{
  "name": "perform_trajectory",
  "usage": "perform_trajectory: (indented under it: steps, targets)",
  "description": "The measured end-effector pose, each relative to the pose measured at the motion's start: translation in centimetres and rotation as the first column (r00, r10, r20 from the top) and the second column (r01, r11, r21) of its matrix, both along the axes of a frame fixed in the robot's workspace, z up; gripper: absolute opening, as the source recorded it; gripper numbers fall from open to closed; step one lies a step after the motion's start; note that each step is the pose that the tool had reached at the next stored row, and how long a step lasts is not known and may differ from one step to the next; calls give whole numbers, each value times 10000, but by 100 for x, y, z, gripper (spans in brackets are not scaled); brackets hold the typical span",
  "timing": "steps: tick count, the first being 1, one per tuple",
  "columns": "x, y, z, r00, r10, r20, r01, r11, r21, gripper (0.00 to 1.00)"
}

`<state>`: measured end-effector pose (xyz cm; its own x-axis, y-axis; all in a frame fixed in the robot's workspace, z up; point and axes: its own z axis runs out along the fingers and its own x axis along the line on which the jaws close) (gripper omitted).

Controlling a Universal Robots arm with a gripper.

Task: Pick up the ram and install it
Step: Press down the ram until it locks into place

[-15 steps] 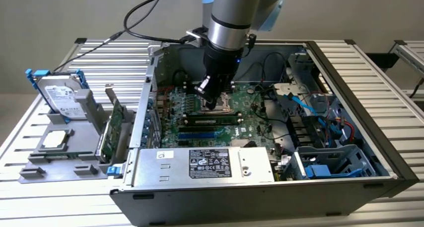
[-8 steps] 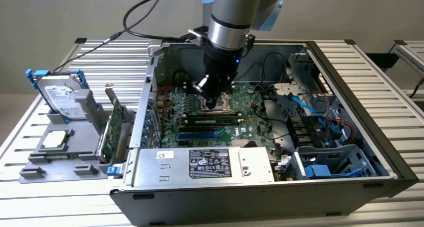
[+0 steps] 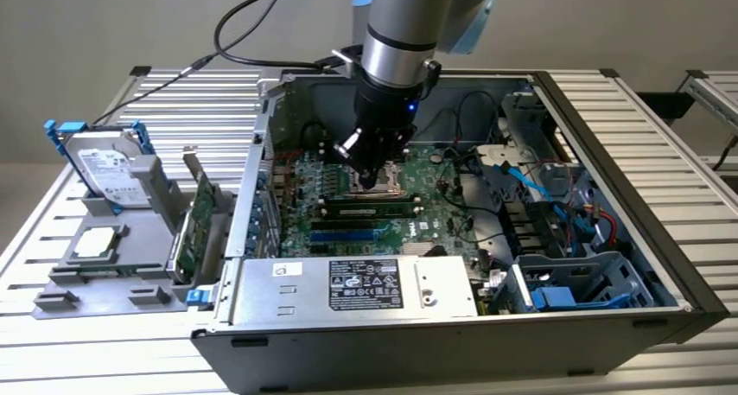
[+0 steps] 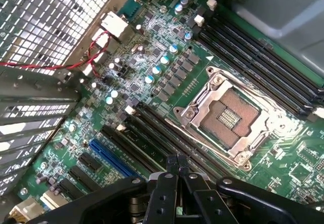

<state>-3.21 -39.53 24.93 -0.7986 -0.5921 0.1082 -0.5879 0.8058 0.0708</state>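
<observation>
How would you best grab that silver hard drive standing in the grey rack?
Probably by the upper half of the hard drive, coming down from above and pinching its two flat faces. It stands on edge, its lower end sits in the rack, and blue rails run along its sides, so the top looks freest.

We can make out no readable text except "DELL" on the green motherboard. The power supply (image 3: 346,296) carries a black label (image 3: 363,296) and a small white sticker (image 3: 285,270), and the hard drive (image 3: 110,166) a white label, all illegible.
</observation>
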Motion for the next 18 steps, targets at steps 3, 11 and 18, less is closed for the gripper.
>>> perform_trajectory:
  steps: [3,11,18]
  targets:
    - [0,0,0,9994,-338,40,338,9994,-11,11]
    - [0,0,0,9921,-1250,136,1251,9921,-82,11]
    - [0,0,-1,9776,-2094,193,2097,9777,-132,11]
